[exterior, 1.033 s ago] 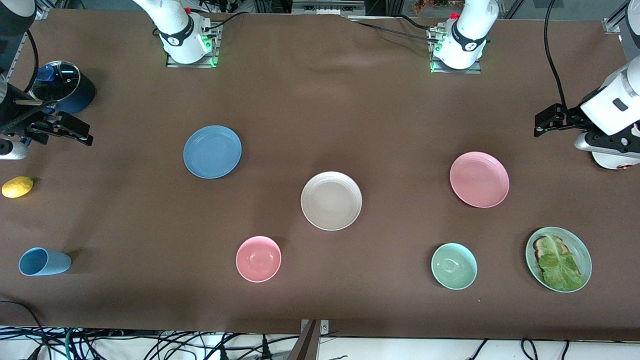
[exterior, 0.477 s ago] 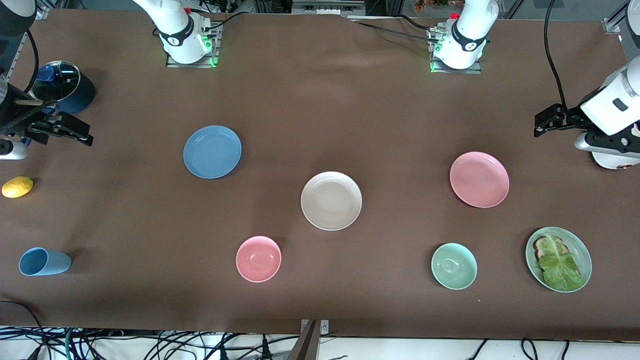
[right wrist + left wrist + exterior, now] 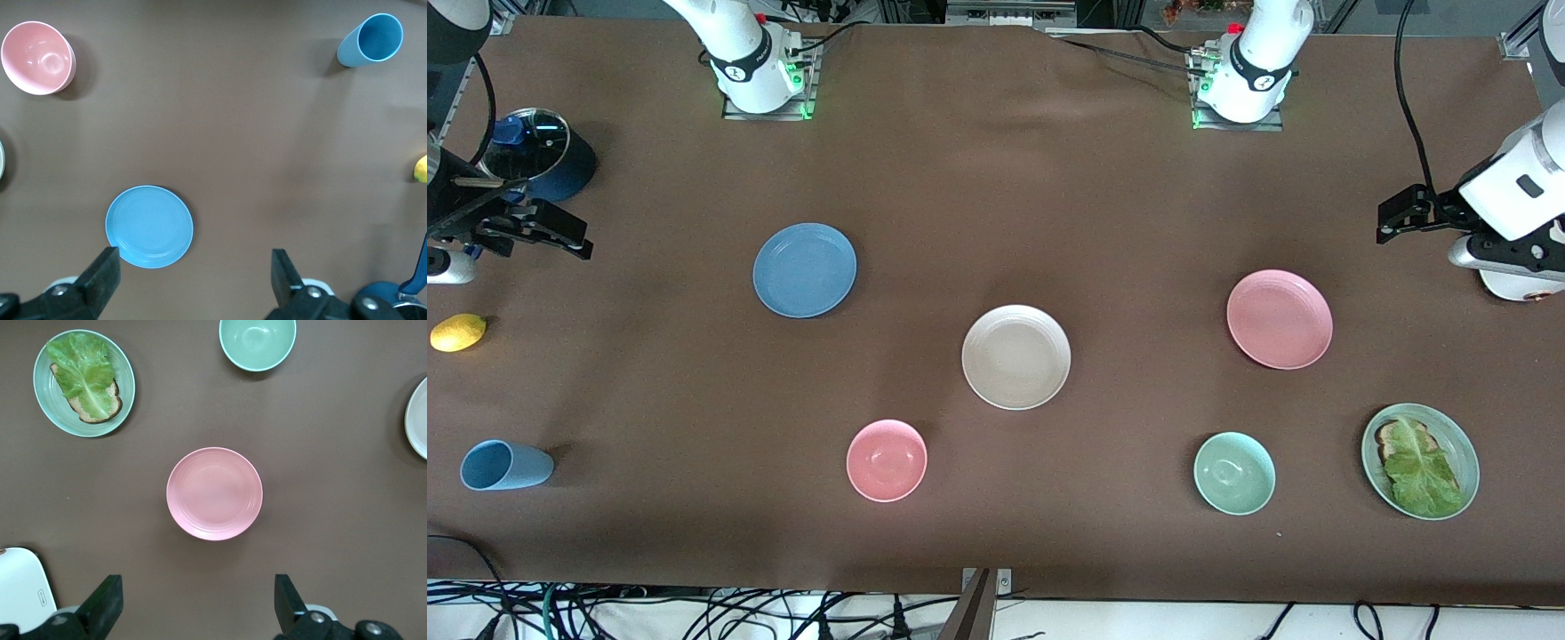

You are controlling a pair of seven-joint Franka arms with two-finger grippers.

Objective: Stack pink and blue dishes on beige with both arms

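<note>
Both my grippers stand fully open, holding nothing. Lower left gripper onto the pink plate rim ahead; right gripper takes the blue plate rim likewise, then beige plate.

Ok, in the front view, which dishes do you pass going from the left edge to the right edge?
Blue cup → blue plate → pink bowl → beige plate → green bowl → pink plate → green plate with lettuce on toast.

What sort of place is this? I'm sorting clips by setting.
Probably a robotics lab, not a kitchen: two arm bases bolted to a brown-covered table, loose cables along its edge, and tableware laid out apart, such as the blue plate, pink plate and beige plate.
</note>
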